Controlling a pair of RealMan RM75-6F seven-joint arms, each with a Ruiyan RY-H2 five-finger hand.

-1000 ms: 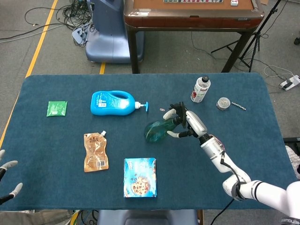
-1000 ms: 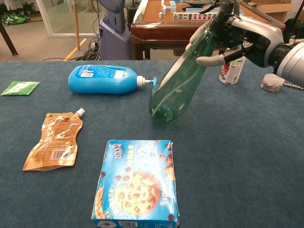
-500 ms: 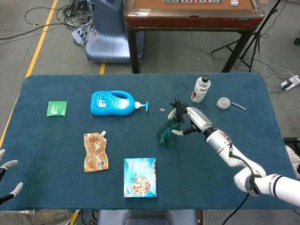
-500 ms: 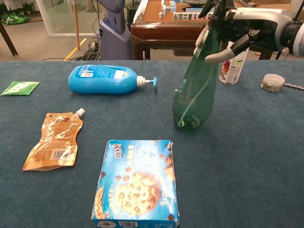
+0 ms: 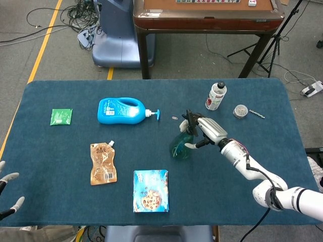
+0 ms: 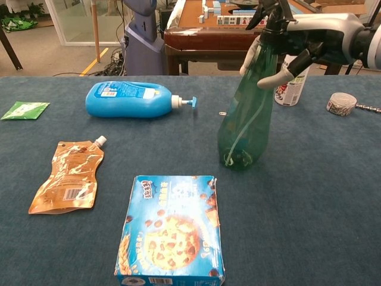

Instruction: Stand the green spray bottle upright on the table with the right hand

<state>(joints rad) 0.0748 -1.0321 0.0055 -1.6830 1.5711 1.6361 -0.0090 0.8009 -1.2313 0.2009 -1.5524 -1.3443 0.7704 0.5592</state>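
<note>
The green translucent spray bottle (image 5: 179, 144) (image 6: 248, 113) stands nearly upright with its base on the blue table, leaning slightly. My right hand (image 5: 208, 131) (image 6: 309, 42) grips its neck just under the black trigger head. My left hand (image 5: 9, 194) rests open off the table's near left corner, only its fingertips showing, and it holds nothing.
A blue pump bottle (image 5: 122, 111) lies on its side at the back left. A cookie box (image 6: 171, 230) sits in front of the spray bottle, a brown pouch (image 6: 70, 176) to the left. A white bottle (image 5: 216, 96) and tape roll (image 5: 240, 111) stand behind; a green packet (image 5: 61, 116) lies far left.
My right hand has tipped the spray bottle from a steep slant to nearly upright and moved it right; its base now rests on the table.
</note>
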